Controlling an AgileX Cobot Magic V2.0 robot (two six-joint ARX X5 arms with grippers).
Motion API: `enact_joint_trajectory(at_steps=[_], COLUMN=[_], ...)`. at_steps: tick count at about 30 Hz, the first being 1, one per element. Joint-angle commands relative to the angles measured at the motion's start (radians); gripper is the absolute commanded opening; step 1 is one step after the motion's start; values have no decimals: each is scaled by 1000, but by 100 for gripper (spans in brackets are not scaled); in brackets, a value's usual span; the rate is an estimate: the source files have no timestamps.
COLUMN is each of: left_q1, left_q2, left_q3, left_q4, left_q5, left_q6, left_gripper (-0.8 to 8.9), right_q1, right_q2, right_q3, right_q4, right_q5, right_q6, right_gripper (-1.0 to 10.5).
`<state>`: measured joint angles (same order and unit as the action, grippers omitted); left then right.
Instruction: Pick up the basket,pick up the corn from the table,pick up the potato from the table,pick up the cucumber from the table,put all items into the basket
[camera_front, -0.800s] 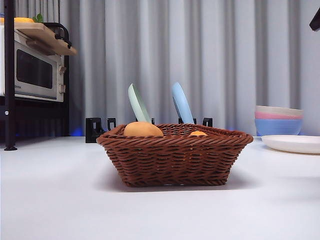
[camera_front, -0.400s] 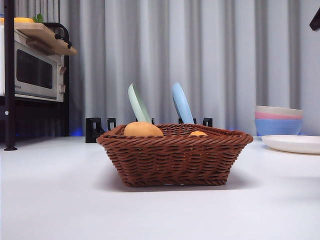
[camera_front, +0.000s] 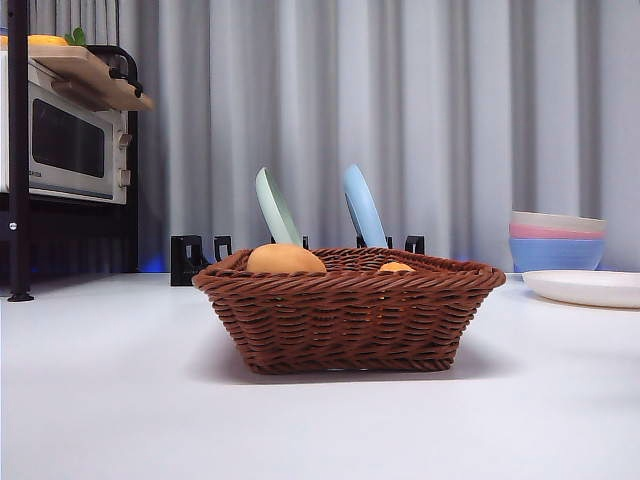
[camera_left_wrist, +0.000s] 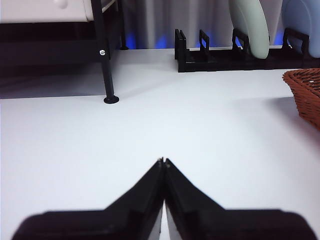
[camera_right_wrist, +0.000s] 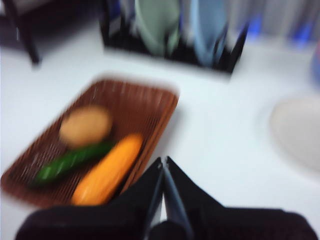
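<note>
The dark-brown wicker basket (camera_front: 350, 310) stands on the table's middle. In the blurred right wrist view the basket (camera_right_wrist: 145, 100) holds the tan potato (camera_right_wrist: 85, 126), the green cucumber (camera_right_wrist: 72, 160) and the orange-yellow corn (camera_right_wrist: 107, 170). In the front view the potato (camera_front: 286, 259) and the corn's top (camera_front: 397, 267) rise above the rim; the cucumber is hidden there. My right gripper (camera_right_wrist: 163, 161) is shut and empty, above and beside the basket. My left gripper (camera_left_wrist: 163, 161) is shut and empty, low over bare table, with the basket's edge (camera_left_wrist: 305, 92) off to one side.
A black rack (camera_front: 200, 258) with a green plate (camera_front: 275, 207) and a blue plate (camera_front: 364, 208) stands behind the basket. A microwave (camera_front: 65, 140) on a black stand is at the left. Stacked bowls (camera_front: 557, 242) and a white plate (camera_front: 590, 287) are at the right.
The black arm tip at the front view's top right corner has left the picture. The basket and its contents have not moved.
</note>
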<state>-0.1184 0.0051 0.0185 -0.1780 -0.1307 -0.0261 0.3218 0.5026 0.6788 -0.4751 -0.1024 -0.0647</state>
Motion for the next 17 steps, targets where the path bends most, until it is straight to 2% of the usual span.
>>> enact_joint_trajectory(at_steps=[1, 3, 7, 17], left_q1=[2, 2, 2, 2], left_q2=[-1, -1, -1, -1], left_q3=[-15, -15, -15, -15], left_q4=[5, 5, 5, 5], left_q5=[3, 3, 3, 3], left_q6=[1, 1, 1, 1], left_gripper=[-3, -3, -3, -3], right_q1=[-45, -68, -87, -125], right_q2=[-61, -119, -227, -462], right_q3=[-100, -183, -336, -614], right_q4=[158, 270, 388, 405], right_q5=[-3, -3, -2, -3], right_q6=[-41, -39, -41, 0], right_gripper=[2, 2, 2, 2])
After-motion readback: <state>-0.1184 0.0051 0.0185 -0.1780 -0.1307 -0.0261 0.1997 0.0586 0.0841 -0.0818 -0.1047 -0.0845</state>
